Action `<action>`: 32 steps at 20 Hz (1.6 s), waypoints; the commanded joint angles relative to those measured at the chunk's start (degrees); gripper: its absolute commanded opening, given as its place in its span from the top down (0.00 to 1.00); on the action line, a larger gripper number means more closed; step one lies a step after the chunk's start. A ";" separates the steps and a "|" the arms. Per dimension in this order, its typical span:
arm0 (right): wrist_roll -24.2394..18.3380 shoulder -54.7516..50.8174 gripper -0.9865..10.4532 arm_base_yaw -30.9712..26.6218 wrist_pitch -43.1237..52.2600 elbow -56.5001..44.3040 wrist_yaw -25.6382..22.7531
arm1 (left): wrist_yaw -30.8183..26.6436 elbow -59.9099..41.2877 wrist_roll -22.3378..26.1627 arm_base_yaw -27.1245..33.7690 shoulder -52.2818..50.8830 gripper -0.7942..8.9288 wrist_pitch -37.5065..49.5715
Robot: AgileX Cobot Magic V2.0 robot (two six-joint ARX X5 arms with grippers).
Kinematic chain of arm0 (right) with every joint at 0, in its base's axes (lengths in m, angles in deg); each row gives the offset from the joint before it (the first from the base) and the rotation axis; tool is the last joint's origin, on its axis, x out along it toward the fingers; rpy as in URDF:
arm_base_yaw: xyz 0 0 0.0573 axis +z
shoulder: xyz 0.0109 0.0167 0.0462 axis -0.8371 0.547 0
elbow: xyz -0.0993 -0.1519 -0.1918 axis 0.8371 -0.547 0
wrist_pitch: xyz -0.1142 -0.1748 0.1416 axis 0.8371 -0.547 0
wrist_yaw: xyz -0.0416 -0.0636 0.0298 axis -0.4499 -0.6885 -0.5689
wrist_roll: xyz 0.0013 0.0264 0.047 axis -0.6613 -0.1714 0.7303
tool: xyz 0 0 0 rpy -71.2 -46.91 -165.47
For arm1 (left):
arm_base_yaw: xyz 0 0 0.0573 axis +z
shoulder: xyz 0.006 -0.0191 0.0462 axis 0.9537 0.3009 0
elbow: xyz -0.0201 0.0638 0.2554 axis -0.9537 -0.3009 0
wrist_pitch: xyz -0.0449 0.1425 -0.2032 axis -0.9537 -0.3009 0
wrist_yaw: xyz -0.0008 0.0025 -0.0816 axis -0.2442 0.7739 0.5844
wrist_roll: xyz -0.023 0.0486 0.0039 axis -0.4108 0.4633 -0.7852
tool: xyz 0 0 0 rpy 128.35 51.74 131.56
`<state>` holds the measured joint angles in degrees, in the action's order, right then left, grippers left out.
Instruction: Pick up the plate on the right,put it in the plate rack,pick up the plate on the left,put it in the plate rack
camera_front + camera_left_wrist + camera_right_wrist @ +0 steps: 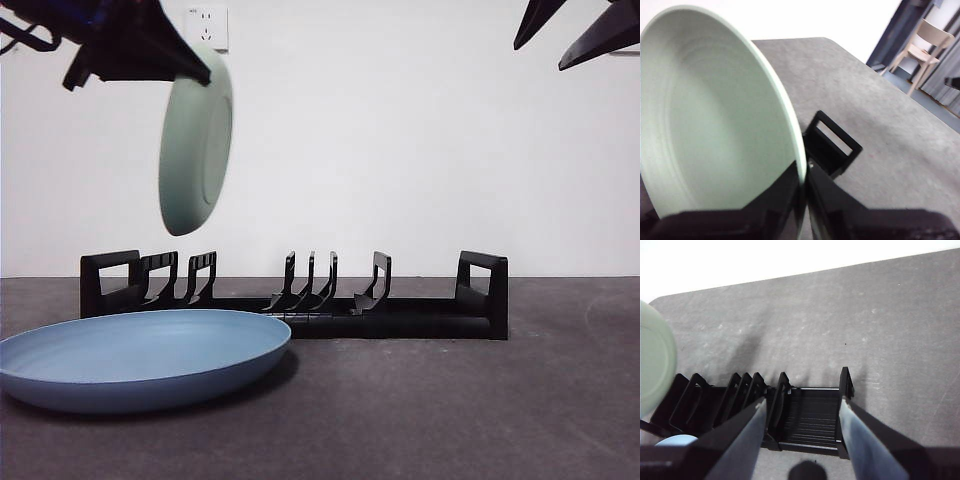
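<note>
the left gripper [802, 200] has its fingers [775, 200] pressed onto the rim of a pale green plate [195, 140], one finger on each face, pinching it at its edge. in the front view this gripper [200, 72] comes in dark from the upper left of the frame, and the green plate hangs from it nearly on edge, slightly tilted, in the air above the left end of the plate rack [300, 300], not touching it. the right gripper [802, 437] has its fingers [860, 445] spread well apart and holds nothing; in the front view it shows only as two black tips [575, 30] at the upper right corner, high above the rack's right end. the rack sits on the dark grey surface [480, 400] across the middle of the frame, its curved prongs upright and a loop handle at each end, with no plate in it. a blue plate [140, 355] lies flat on the surface at the lower left, in front of the rack's left part. a white wall socket [207, 27] sits at the top of the frame beside the left gripper. no writing or brand mark can be read anywhere.
</note>
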<state>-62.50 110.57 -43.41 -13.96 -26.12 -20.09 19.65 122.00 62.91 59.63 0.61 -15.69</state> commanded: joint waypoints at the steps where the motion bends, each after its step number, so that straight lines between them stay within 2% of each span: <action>1: 0.37 0.13 0.70 -0.02 0.28 0.15 -0.24 | 1.88 -0.09 0.09 0.81 0.92 0.93 1.38; 15: 0.39 0.15 0.70 0.09 0.24 0.15 -0.13 | 1.07 -0.09 0.81 1.33 9.53 0.93 0.11; 19: 0.39 0.15 0.70 0.09 -0.57 0.15 -0.13 | -4.35 -0.09 1.18 1.33 9.99 0.92 -2.99; 21: 0.42 0.15 0.70 0.11 -0.98 0.15 0.15 | -4.11 -0.09 1.16 1.33 9.99 0.92 -5.01; 22: 0.55 0.15 0.70 0.13 -1.33 0.15 0.31 | -4.02 -0.09 1.16 1.33 9.94 0.87 -5.99; 23: 0.72 0.15 0.70 0.24 -1.88 0.15 0.90 | -3.89 -0.09 1.07 1.33 9.84 0.76 -6.56; 24: 0.72 0.28 0.70 0.26 -2.38 0.15 3.45 | -3.85 -0.04 0.66 1.33 9.60 0.64 -6.93; 25: 0.74 0.50 0.70 0.26 -2.93 0.15 7.78 | -3.74 0.33 0.63 1.33 9.14 0.57 -7.74; 27: 0.72 1.38 0.70 0.63 -3.61 0.15 15.17 | -3.65 1.51 0.70 1.33 7.28 0.57 -9.62; 28: 0.68 1.99 0.70 1.29 -4.02 0.15 17.11 | -3.34 2.40 0.74 1.29 6.10 0.57 -10.86; 32: 0.31 6.58 0.70 6.84 -5.22 0.15 19.71 | 0.61 6.73 1.60 0.37 -0.96 0.58 -15.15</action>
<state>-62.15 116.97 -36.61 -19.30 -26.09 -0.68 19.65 129.13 63.94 60.20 -0.55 -30.81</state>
